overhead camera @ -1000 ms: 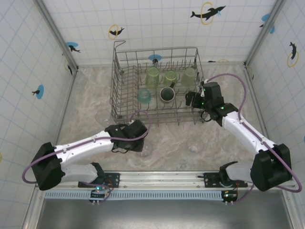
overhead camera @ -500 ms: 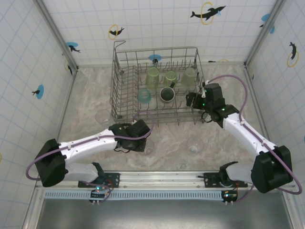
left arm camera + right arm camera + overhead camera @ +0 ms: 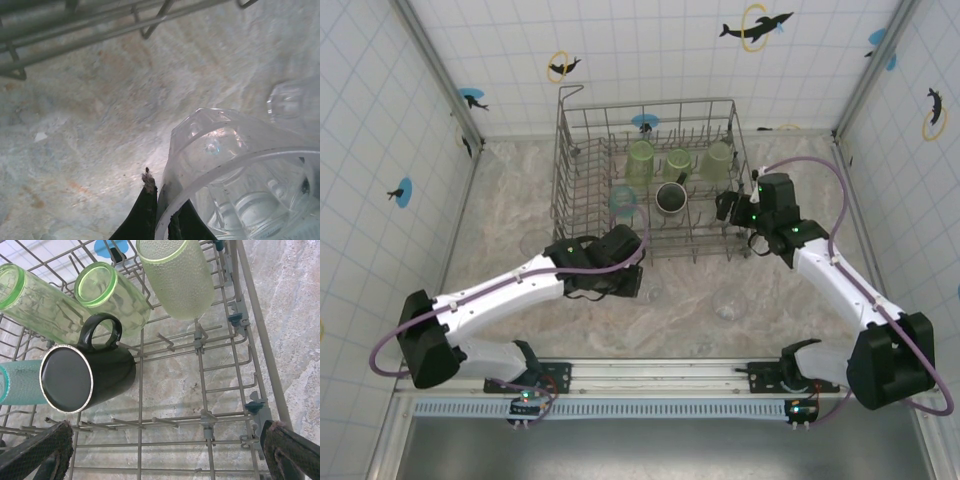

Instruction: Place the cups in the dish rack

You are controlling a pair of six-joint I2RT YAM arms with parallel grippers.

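The grey wire dish rack [image 3: 645, 103] stands at the back. Inside lie three light-green tumblers [image 3: 640, 160] [image 3: 175, 275], a black mug [image 3: 670, 197] [image 3: 85, 375] and a teal cup [image 3: 622, 200] [image 3: 17, 382]. My left gripper [image 3: 638, 285] [image 3: 167, 210] is shut on the rim of a clear cup [image 3: 235, 170] [image 3: 651, 294], one finger inside and one outside, just in front of the rack's near side. My right gripper [image 3: 735, 210] [image 3: 165, 455] hangs open over the rack's right part with nothing between its fingers [image 3: 40, 450].
Two more clear cups stand on the marbled table: one [image 3: 728, 308] [image 3: 290, 100] in front of the rack's right corner, one [image 3: 533, 243] left of the rack. The rack's front bars [image 3: 100, 35] are close ahead of my left gripper. Tiled walls enclose the table.
My left arm has carried the clear cup up and to the right, toward the rack's front. My right gripper has barely moved and stays open.
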